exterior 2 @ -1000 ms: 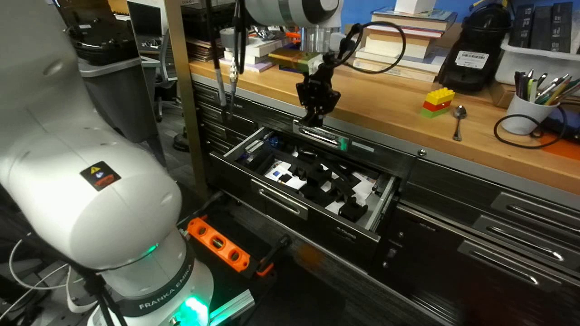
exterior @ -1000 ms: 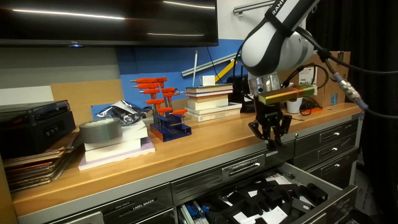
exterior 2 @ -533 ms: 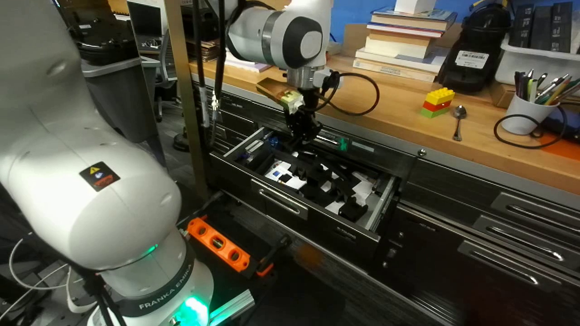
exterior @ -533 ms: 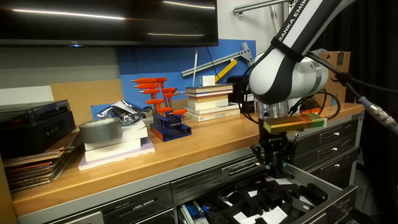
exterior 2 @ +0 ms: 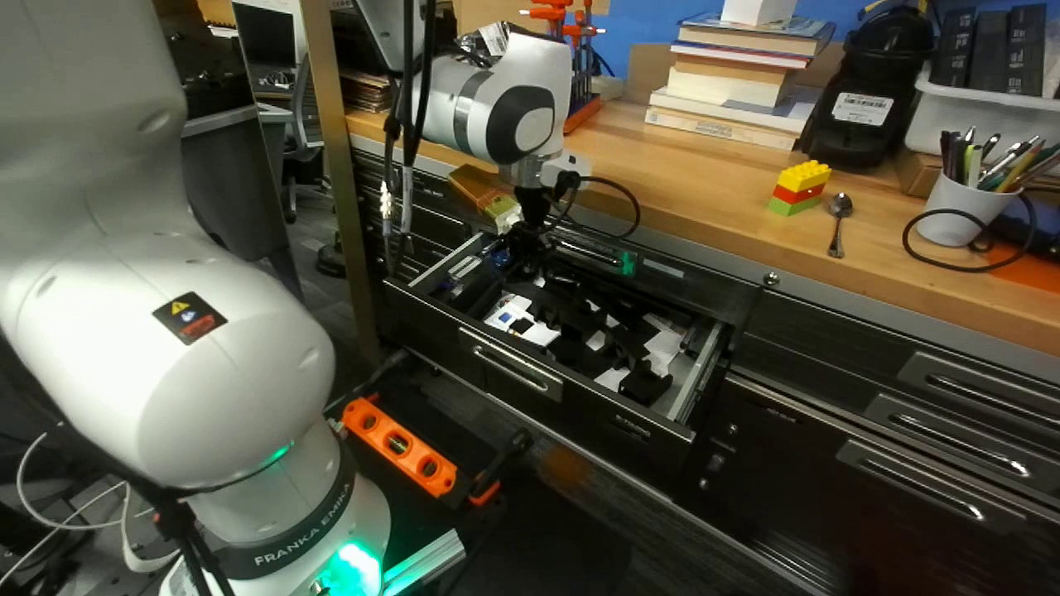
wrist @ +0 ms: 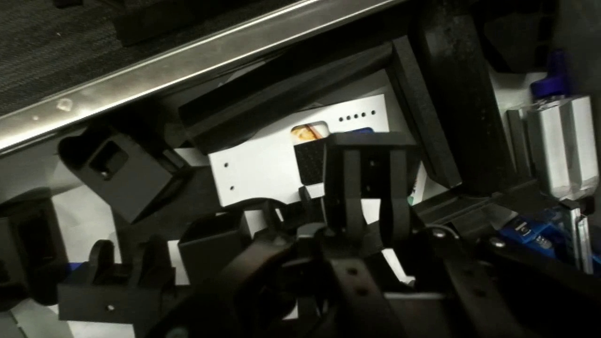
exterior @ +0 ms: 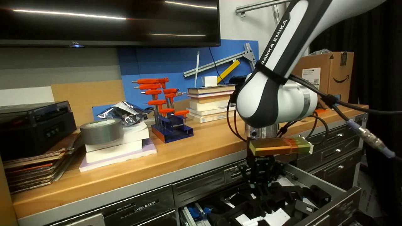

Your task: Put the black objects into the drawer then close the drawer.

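Note:
The drawer (exterior 2: 435, 319) stands open in both exterior views, with its front panel (exterior: 342, 205) pulled out. It holds several black pieces (exterior: 276, 193) and white cards. My gripper (exterior: 261, 185) hangs low over the back part of the drawer, pointing down; it also shows in an exterior view (exterior 2: 528, 258). In the wrist view my jaws (wrist: 380, 239) look closed around a black object (wrist: 371, 164) with two rounded lugs. Its far end reaches over a white card in the drawer. Black on black hides the exact contact. Other black pieces (wrist: 117, 169) lie beside it.
The wooden countertop (exterior: 176, 157) edge and upper drawer row are just behind my gripper. Books (exterior: 210, 103), red-handled hex keys (exterior: 160, 103), toy bricks (exterior 2: 800, 187) and a spoon (exterior 2: 839, 223) stand on the counter. Blue parts (wrist: 530, 234) lie in the drawer's side compartment.
My gripper has come down from beside the countertop edge to low over the open drawer, and has shifted toward the drawer's blue-part side. The drawer has not moved.

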`<move>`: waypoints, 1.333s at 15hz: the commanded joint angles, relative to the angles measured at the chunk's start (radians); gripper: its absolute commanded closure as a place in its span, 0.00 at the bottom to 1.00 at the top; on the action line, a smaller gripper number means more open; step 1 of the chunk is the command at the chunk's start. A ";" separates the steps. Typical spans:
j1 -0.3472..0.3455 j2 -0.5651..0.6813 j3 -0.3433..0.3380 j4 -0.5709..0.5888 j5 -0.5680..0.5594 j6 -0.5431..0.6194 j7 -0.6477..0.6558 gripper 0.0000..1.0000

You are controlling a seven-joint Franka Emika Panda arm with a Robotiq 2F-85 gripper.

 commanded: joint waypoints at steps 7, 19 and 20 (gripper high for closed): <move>0.047 0.067 0.067 -0.063 0.162 0.193 -0.013 0.78; -0.016 0.172 0.091 -0.101 0.241 0.292 -0.135 0.78; -0.031 0.178 0.089 -0.097 0.240 0.291 -0.150 0.78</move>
